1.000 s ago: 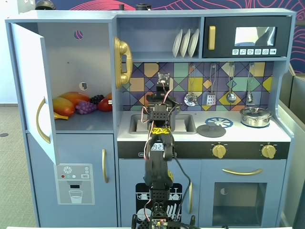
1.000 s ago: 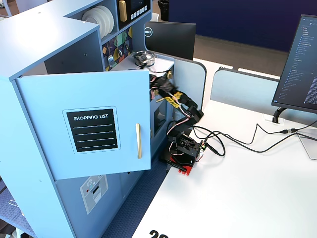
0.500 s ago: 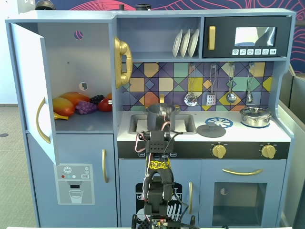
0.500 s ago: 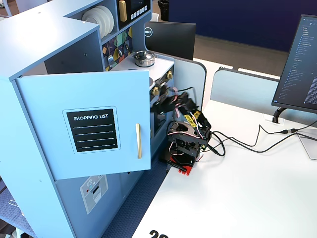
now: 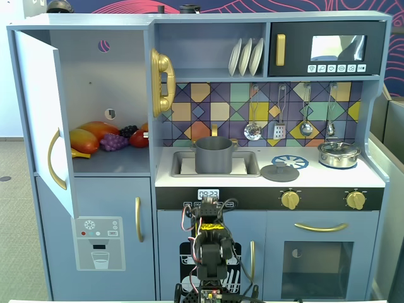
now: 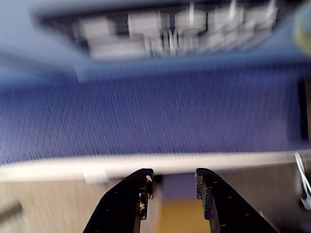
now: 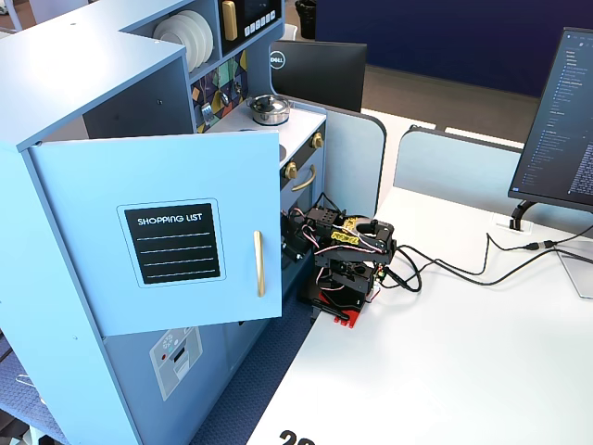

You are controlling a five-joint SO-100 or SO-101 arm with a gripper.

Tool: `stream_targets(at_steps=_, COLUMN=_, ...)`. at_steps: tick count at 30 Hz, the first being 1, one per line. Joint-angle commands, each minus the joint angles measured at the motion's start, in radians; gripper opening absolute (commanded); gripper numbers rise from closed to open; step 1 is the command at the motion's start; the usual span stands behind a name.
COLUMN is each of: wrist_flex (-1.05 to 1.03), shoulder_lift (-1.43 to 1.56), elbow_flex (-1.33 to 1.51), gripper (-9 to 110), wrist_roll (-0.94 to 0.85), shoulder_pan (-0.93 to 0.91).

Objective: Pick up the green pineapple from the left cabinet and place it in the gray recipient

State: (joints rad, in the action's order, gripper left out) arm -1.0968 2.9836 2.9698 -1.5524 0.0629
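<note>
The gray recipient (image 5: 214, 154) stands upright in the sink, its inside hidden from this angle. The left cabinet (image 5: 107, 95) is open, its door (image 5: 39, 113) swung out with the gold handle; in a fixed view from the side the door (image 7: 167, 232) shows a shopping list. The green pineapple is not in view anywhere. My arm (image 5: 211, 237) is folded low in front of the kitchen's lower doors, also seen from the side (image 7: 345, 252). In the blurred wrist view my gripper (image 6: 172, 183) is open with nothing between its black fingers (image 6: 141, 194), over the table edge and blue carpet.
On the cabinet shelf lie an orange-red mango (image 5: 95, 131), purple grapes (image 5: 114, 142) and a red fruit (image 5: 139, 138). A steel lidded pot (image 5: 339, 153) sits on the counter's right. Cables (image 7: 445, 269) trail over the white table; a monitor (image 7: 561, 120) stands at right.
The arm has pulled back from above the sink and folded down in front of the lower doors. The gray pot now shows fully.
</note>
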Motion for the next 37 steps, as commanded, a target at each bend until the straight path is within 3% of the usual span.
stream_targets(at_steps=1, wrist_flex=-0.137, shoulder_lift=0.083, elbow_flex=0.032, gripper=0, wrist_roll=-0.118, shoulder_pan=-0.032)
stream_targets(at_steps=7, wrist_flex=-0.367, shoulder_lift=0.149, elbow_flex=0.032, gripper=1, wrist_roll=-0.153, shoulder_pan=-0.069)
stream_targets(at_steps=9, wrist_flex=-0.417, shoulder_lift=0.195, elbow_flex=0.032, gripper=1, wrist_roll=-0.074, shoulder_pan=-0.069)
stream_targets(at_steps=17, wrist_flex=-0.434, shoulder_lift=0.195, elbow_flex=0.032, gripper=4, wrist_roll=0.043, shoulder_pan=-0.100)
stream_targets(at_steps=37, wrist_flex=-0.434, shoulder_lift=0.195, elbow_flex=0.032, gripper=4, wrist_roll=0.041, shoulder_pan=-0.095)
